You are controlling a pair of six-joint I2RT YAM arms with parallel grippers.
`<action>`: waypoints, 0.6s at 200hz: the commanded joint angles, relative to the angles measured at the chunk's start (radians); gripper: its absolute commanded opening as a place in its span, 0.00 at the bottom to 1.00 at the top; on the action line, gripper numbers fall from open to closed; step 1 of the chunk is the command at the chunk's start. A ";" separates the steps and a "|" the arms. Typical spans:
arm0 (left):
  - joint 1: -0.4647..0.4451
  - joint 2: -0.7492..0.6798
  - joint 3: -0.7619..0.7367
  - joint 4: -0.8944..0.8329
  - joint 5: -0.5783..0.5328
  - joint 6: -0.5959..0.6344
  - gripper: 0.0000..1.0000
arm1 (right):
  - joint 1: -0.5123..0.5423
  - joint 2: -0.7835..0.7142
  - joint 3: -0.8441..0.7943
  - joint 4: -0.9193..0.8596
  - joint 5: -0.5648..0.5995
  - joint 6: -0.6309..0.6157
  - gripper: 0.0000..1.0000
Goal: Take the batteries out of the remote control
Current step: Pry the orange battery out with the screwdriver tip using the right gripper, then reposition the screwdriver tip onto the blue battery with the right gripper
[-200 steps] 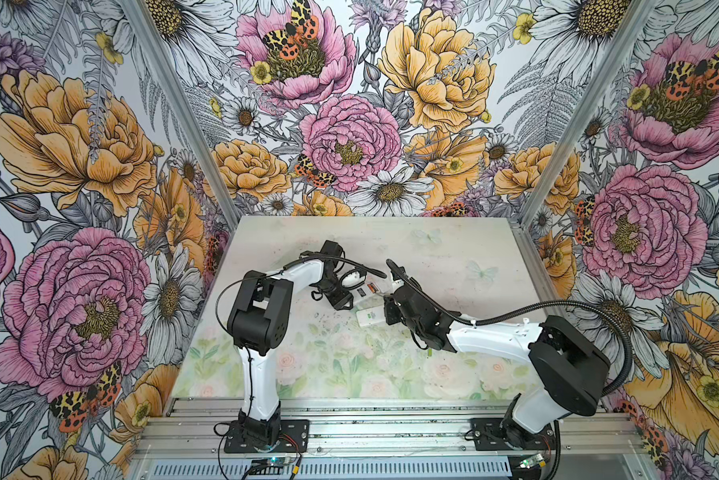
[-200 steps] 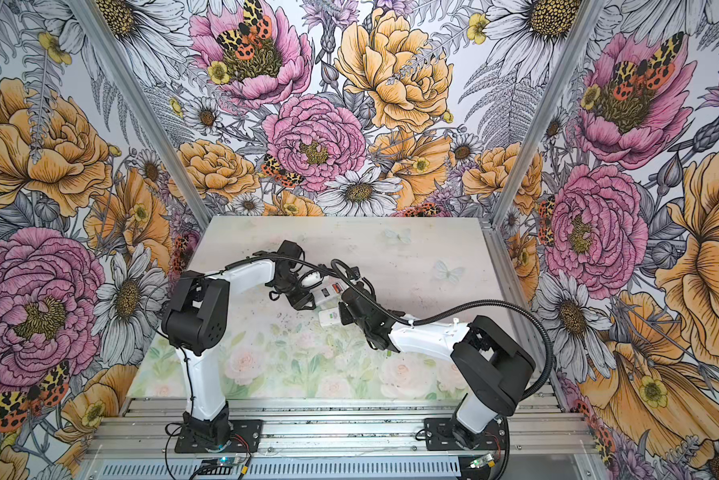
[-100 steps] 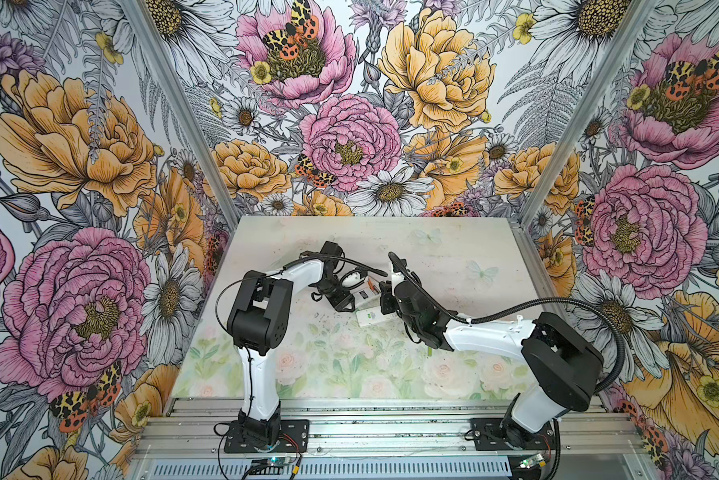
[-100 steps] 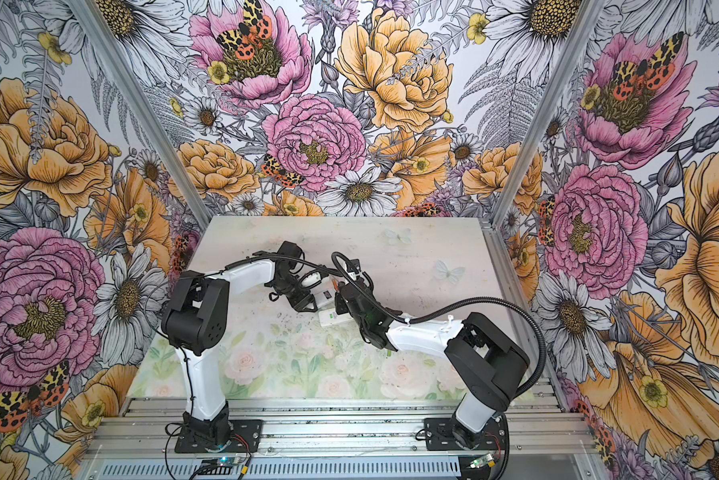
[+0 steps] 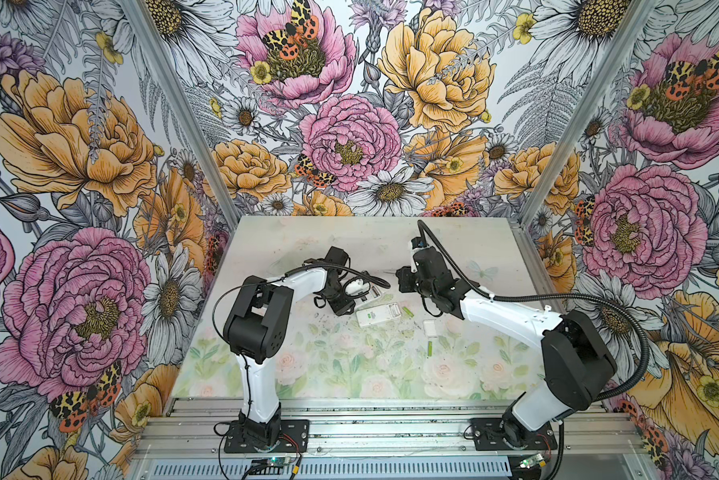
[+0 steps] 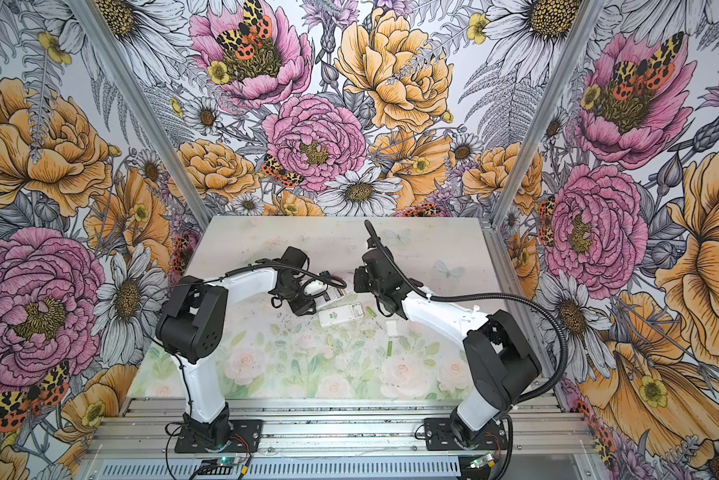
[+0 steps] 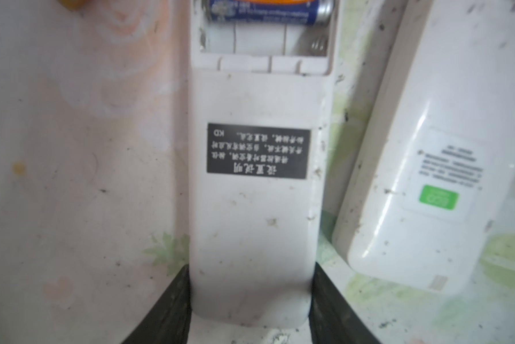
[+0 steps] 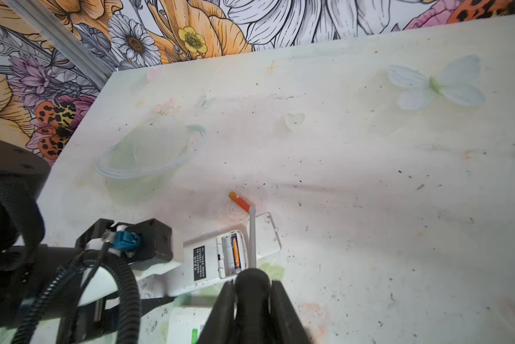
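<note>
My left gripper [image 7: 250, 274] is shut on one end of a white remote control [image 7: 256, 193] that lies back up on the table, with its battery bay open. One dark blue and orange battery [image 8: 235, 253] sits in the bay; the slot beside it is empty. My right gripper [image 8: 251, 283] is shut on a black-handled screwdriver [image 8: 252, 235]. Its tip reaches past the remote to an orange battery [image 8: 239, 201] lying on the table. Two light green batteries [image 5: 407, 311] [image 5: 431, 348] lie loose on the table in both top views.
A second white remote [image 5: 378, 313] with a green sticker lies right beside the held one. A small white cover [image 5: 430, 327] rests between the green batteries. Another white cover [image 8: 265, 232] lies under the screwdriver shaft. Flowered walls close in the back and sides.
The right wrist has drawn back and up a little from the remotes, uncovering the table in front of them. The left arm and its remote have shifted a little.
</note>
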State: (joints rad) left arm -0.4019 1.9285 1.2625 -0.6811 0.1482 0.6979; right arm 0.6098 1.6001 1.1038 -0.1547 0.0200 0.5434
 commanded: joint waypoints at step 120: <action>-0.048 -0.081 -0.116 0.093 -0.173 0.081 0.00 | 0.007 0.210 0.307 -0.331 -0.115 -0.012 0.00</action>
State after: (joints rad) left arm -0.4431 1.8584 1.1736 -0.5869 0.0151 0.7464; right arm 0.6121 1.8004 1.3655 -0.4664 -0.1207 0.5564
